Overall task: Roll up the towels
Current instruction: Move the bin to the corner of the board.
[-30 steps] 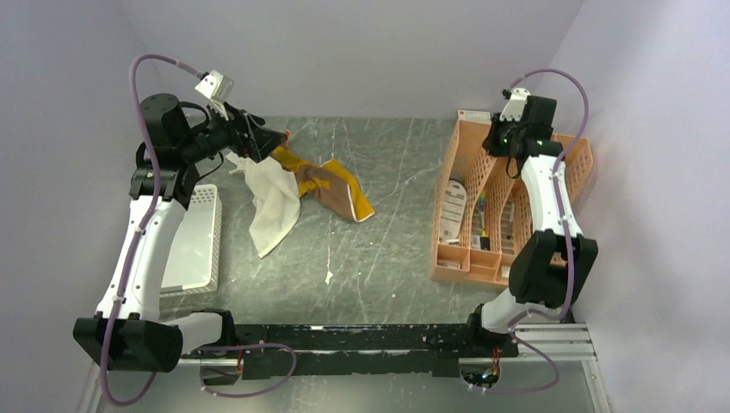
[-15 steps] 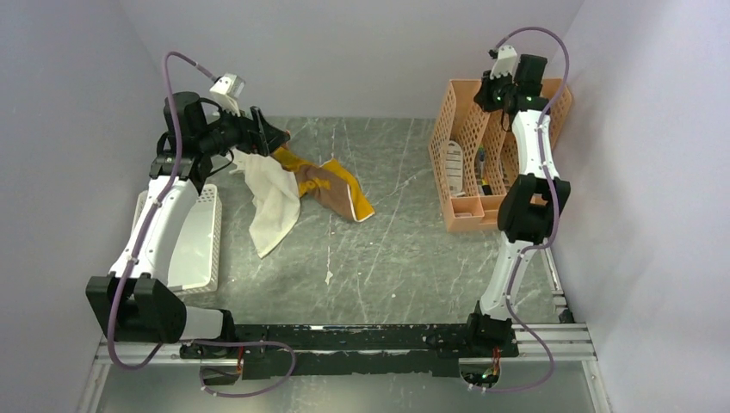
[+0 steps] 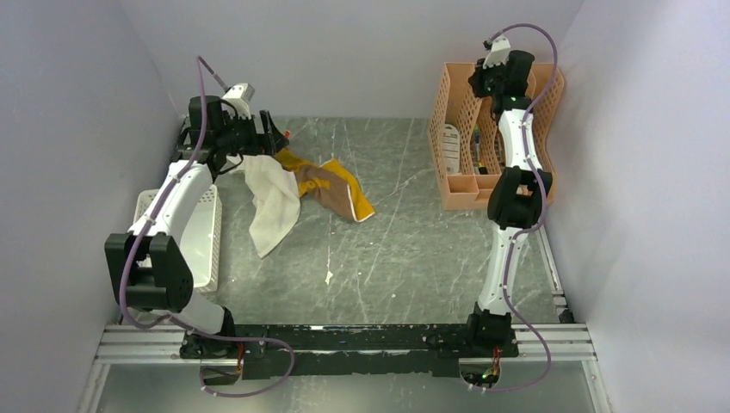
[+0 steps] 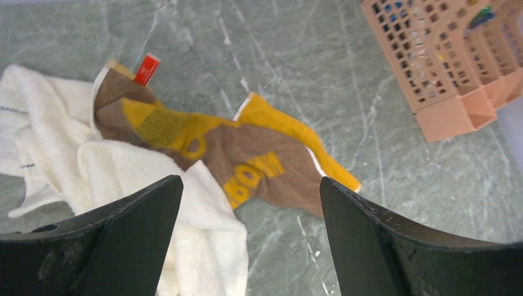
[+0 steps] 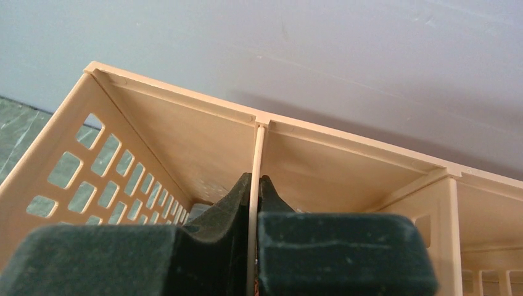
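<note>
- The right gripper [image 5: 254, 185] fills the bottom of the view, its two dark fingers pressed together on a thin divider [image 5: 258, 145] of a peach plastic basket [image 5: 179, 139].
- The divider runs up from between the fingertips to the basket's rim.
- The basket's left side wall [image 5: 61, 140] has rows of rounded square holes; the panels either side of the divider are solid.
- Beyond the rim stands a plain pale grey wall [image 5: 308, 43].
- A sliver of green-grey marbled surface [image 5: 15, 123] shows at far left.

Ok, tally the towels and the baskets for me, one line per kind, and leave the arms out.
Towels: 2, the mustard-and-brown towel and the cream towel
Baskets: 2, the peach basket and the white basket
Total: 4
</note>
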{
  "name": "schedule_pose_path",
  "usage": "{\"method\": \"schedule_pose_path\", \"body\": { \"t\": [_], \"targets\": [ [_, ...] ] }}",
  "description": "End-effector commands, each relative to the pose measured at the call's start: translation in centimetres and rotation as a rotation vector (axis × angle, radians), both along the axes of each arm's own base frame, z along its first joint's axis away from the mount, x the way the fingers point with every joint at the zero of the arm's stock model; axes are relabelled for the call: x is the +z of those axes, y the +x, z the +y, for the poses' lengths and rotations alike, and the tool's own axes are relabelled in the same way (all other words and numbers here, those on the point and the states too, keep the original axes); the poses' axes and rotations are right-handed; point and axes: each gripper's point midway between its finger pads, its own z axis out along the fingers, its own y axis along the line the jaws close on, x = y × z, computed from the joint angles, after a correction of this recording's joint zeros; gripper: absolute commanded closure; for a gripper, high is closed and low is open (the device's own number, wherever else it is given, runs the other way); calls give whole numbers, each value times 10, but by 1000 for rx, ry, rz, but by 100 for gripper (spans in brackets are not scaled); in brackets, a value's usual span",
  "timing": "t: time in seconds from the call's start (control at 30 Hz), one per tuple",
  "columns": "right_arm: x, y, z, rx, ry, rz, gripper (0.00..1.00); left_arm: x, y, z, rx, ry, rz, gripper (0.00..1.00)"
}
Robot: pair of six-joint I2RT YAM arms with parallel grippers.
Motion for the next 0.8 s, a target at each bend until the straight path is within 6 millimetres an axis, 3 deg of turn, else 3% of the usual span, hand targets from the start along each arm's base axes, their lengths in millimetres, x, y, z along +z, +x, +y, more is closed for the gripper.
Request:
{"method": "schedule_pose_path", "body": {
  "t": [0.0,0.17,0.3,0.37,0.43,0.5,0.6,0.73,0.77],
  "targets": [
    [68,24,19,55,-66,-310,100,-21,21,14,108,82,19,6],
    [59,31,19,41,-90,-342,100,-57,39,23,223,189,91,6],
    [65,30,14,8,-76,-362,100,-77,49,22,278,232,150,6],
    [75,21,17,4,-52,-361,64,-81,47,23,307,259,179,6],
    [91,7,19,-3,-28,-379,5,-74,42,31,349,270,166,6],
    [98,-10,19,-39,6,-369,0,-56,35,39,384,272,125,6],
    [128,-44,21,-60,53,-402,0,-30,17,52,403,279,107,6],
    [168,-104,39,-118,104,-471,0,-29,-11,82,506,277,151,6],
    [169,-117,49,-133,100,-474,0,-33,-19,90,524,262,166,6]
  ]
}}
